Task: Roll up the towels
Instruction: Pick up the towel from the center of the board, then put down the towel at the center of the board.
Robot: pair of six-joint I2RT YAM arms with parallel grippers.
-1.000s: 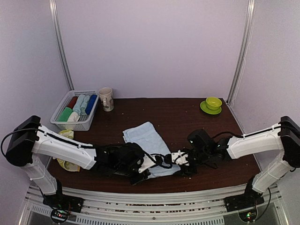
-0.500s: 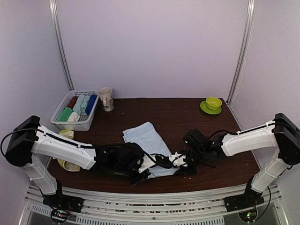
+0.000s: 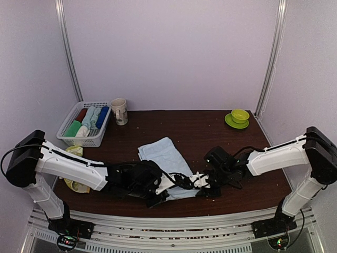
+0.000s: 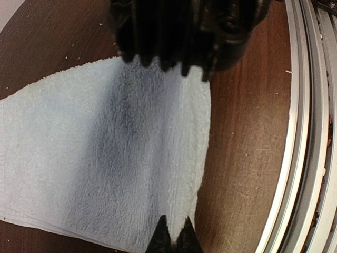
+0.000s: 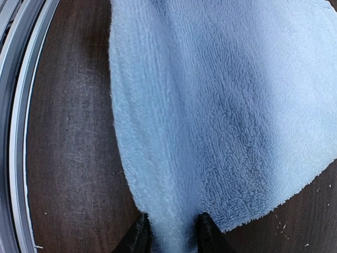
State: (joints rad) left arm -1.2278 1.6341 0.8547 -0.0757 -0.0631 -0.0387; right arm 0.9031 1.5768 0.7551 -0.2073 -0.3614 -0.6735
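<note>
Dark table (image 3: 184, 124); left end effector (image 4: 174, 232) pinches pale blue towel (image 4: 105, 158).

No text, label, brand or number can be read in any view. The pale mug (image 3: 119, 110) standing just beside the white basket (image 3: 79, 141) has a dark marking on its side, too small and blurred to make out as letters or a picture.

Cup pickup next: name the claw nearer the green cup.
Right. The right claw is closing on the blue towel left of the green cup, toward the robot; the left claw pinches it farther left.
</note>
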